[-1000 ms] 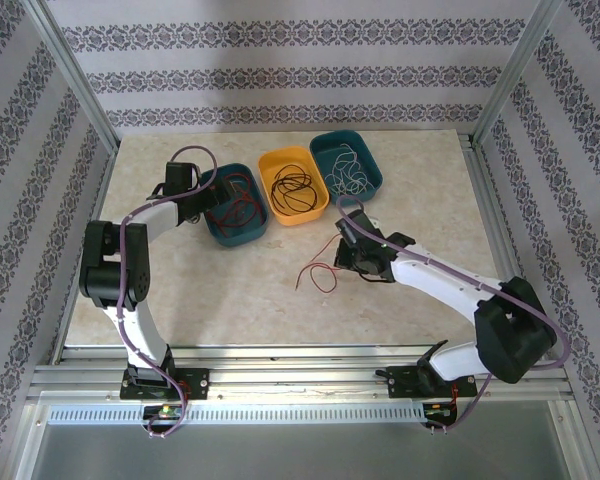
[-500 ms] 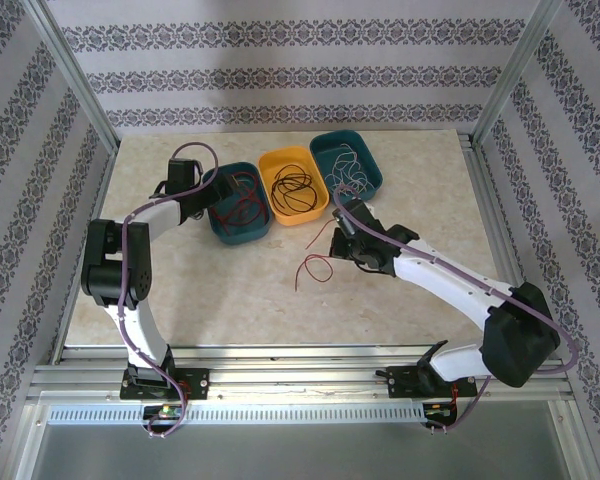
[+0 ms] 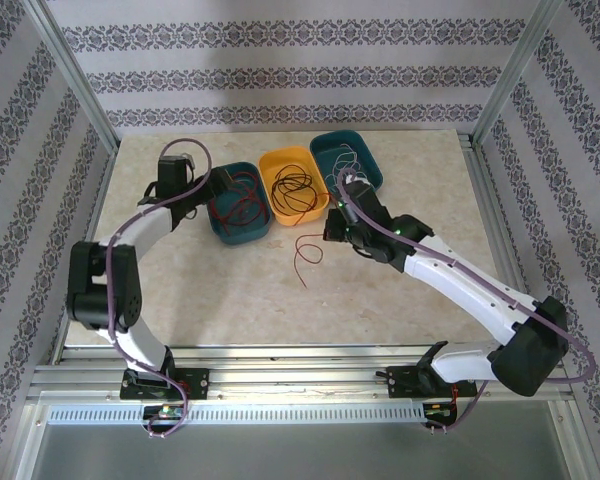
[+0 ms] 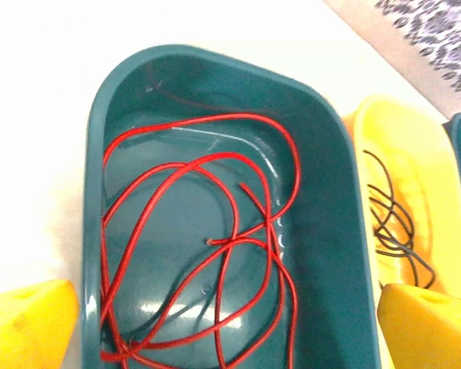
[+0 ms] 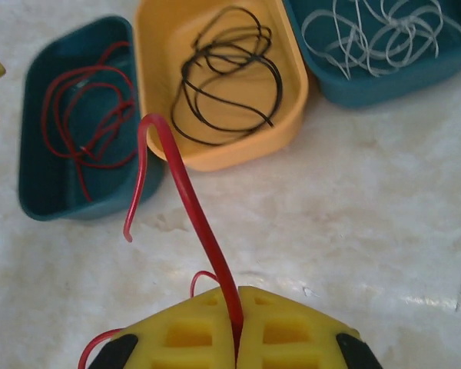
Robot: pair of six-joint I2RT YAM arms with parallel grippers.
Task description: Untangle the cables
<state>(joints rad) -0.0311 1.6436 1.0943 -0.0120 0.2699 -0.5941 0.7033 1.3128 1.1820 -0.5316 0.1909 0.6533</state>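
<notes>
Red cable (image 5: 203, 231) is pinched in the right hand (image 5: 237, 304); its loose end points left toward the left teal tray (image 5: 24, 138); the left hand (image 4: 227, 330) hangs spread above that tray.

Glossy plastic teal tray (image 5: 32, 192) ahead of the right hand (image 5: 237, 342); its red wire (image 5: 187, 196) smooth-sheathed; counter (image 5: 369, 231) polished, marble-like.
</notes>
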